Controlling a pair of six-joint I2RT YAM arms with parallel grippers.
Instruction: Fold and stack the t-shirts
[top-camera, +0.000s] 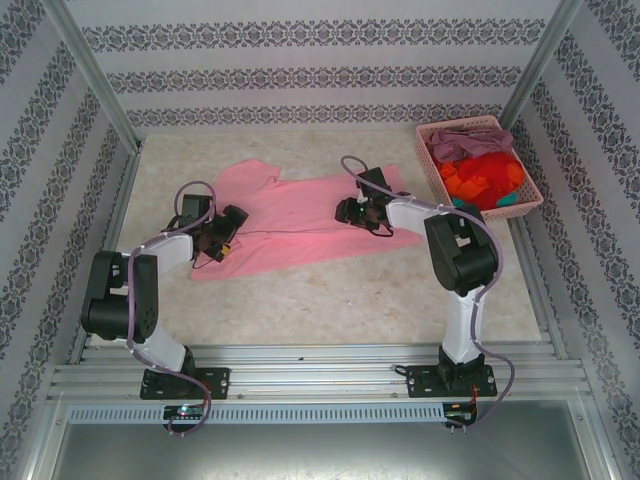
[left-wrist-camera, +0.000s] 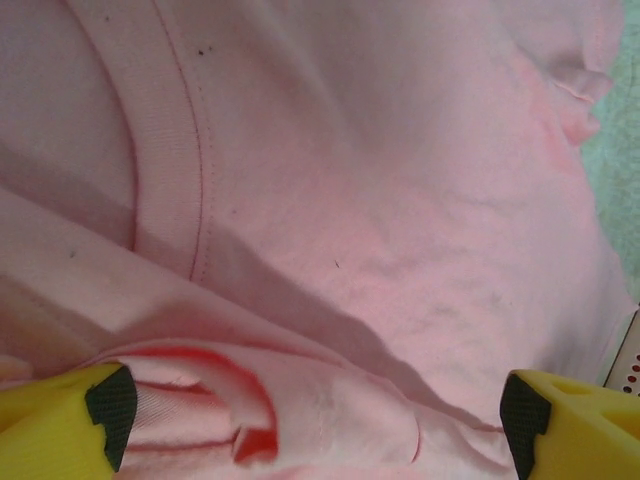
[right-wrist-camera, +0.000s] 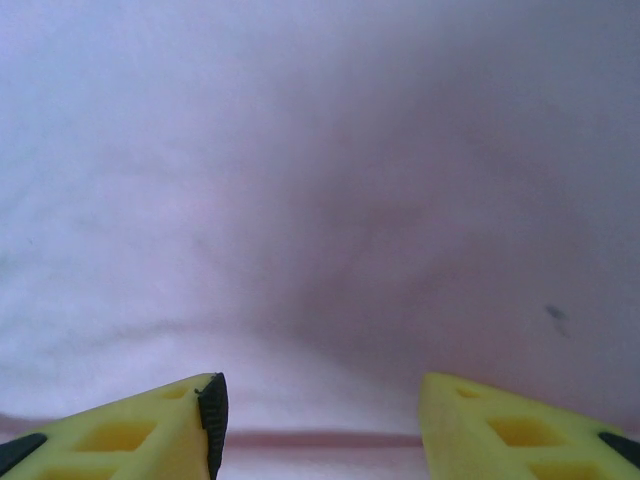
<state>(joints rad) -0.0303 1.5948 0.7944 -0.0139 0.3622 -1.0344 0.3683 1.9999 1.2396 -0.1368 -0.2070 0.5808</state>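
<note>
Right wrist, pink t-shirt (right-wrist-camera: 320, 200) blurred, jaws cut off

Spread t-shirt (top-camera: 300, 225) on table (top-camera: 350, 300), basket (top-camera: 455, 123) at far-right corner.

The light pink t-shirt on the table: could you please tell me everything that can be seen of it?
The light pink t-shirt looks like soft knit cloth. It lies spread out, wrinkled and unfolded, on the beige table, one short sleeve pointing to the back. The left wrist view shows a stitched ribbed band and a raised fold within the open left gripper. The open right gripper hangs close over plain cloth near a hem. Whether either touches it I cannot tell.
</note>
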